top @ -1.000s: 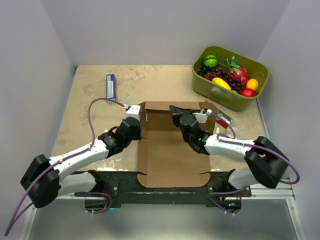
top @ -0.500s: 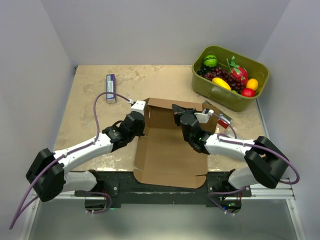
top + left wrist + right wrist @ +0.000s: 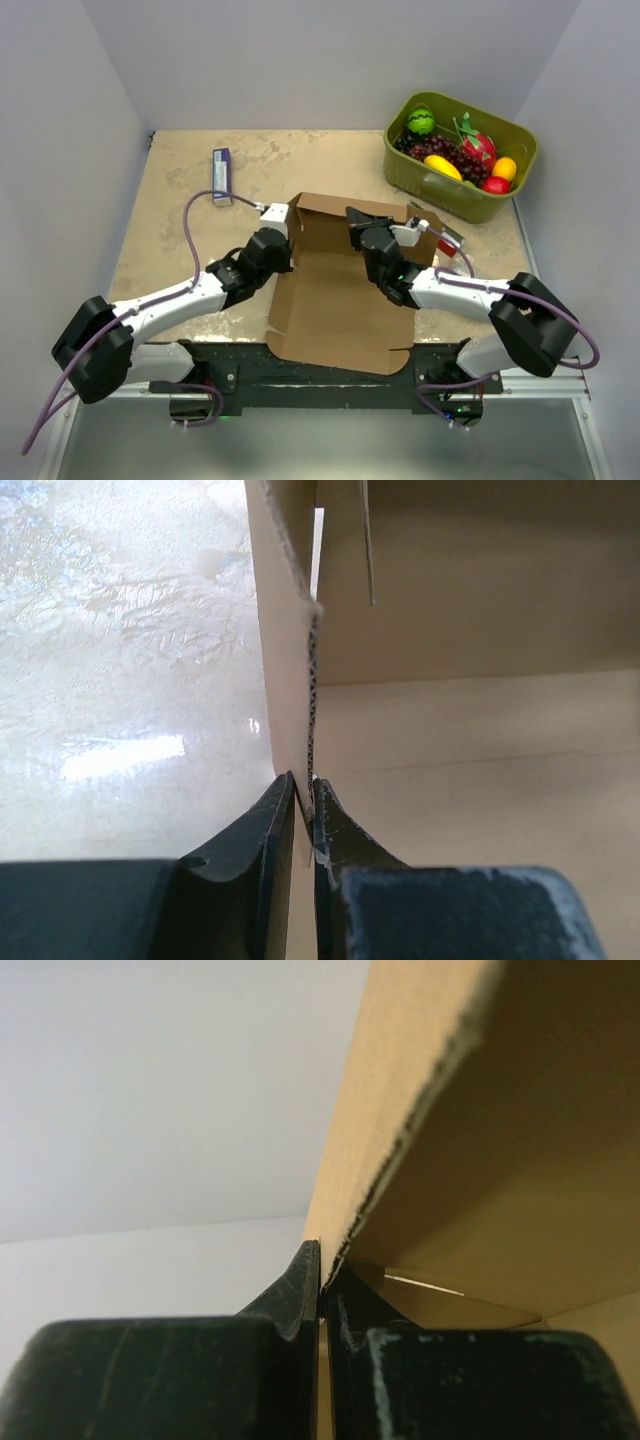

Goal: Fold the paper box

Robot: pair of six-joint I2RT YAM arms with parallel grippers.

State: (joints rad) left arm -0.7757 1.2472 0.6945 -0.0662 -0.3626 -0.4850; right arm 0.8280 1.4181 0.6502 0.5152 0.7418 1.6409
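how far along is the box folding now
Partly done. The plain brown cardboard box has its far wall and side flaps raised. In hand: the left claw pinches a standing side panel, the right claw the far wall's top flap. Remaining: the big near panel lies flat, unfolded.

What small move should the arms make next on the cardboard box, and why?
Probably tip the left end effector slightly inward, squaring its pinched side wall against the raised rear wall of the paper box. The right end effector grips another flap, and a gap shows at the corner.
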